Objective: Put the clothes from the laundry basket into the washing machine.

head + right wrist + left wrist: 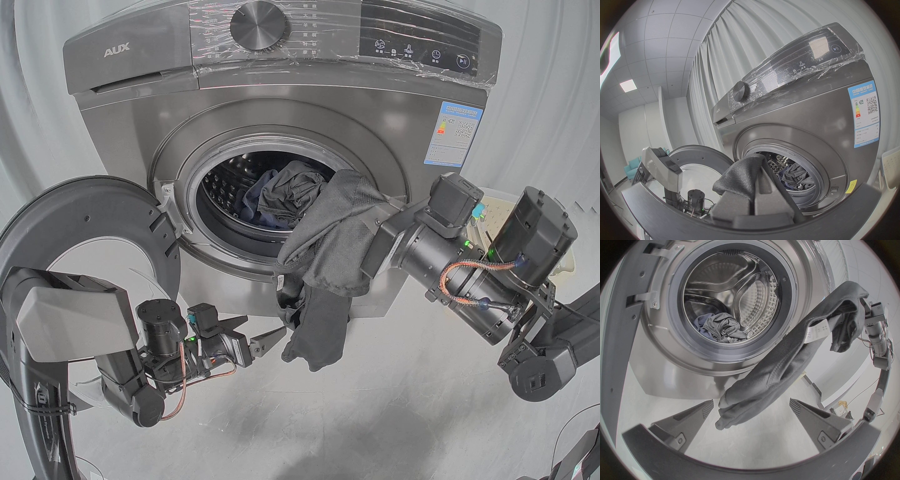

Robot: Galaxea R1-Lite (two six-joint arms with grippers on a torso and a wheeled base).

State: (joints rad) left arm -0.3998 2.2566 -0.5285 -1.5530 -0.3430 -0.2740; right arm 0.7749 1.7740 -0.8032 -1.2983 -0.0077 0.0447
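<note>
Dark garment (325, 250) hangs clamped between right gripper (754, 189) fingers, facing the washing machine (375, 119) for loading; left gripper (265, 326) fingers apart beside its lower end.

Washing machine (350, 106), print noted:
- Drawer front (125, 59), top L: brand lettering, light on grey.
- Dial (257, 25): short rows of small print to its R, under plastic film, too fine to make out.
- Control panel (419, 37): five icons, the last a play/pause sign.
- Energy label (453, 134), blue border, upper R of front: coloured bars, QR code, dense small print.
- Yellow sticker (851, 186), low by door ring: print illegible.
- White care tag (817, 330) on dark garment (775, 365): a few characters plus what look like wash symbols.
</note>
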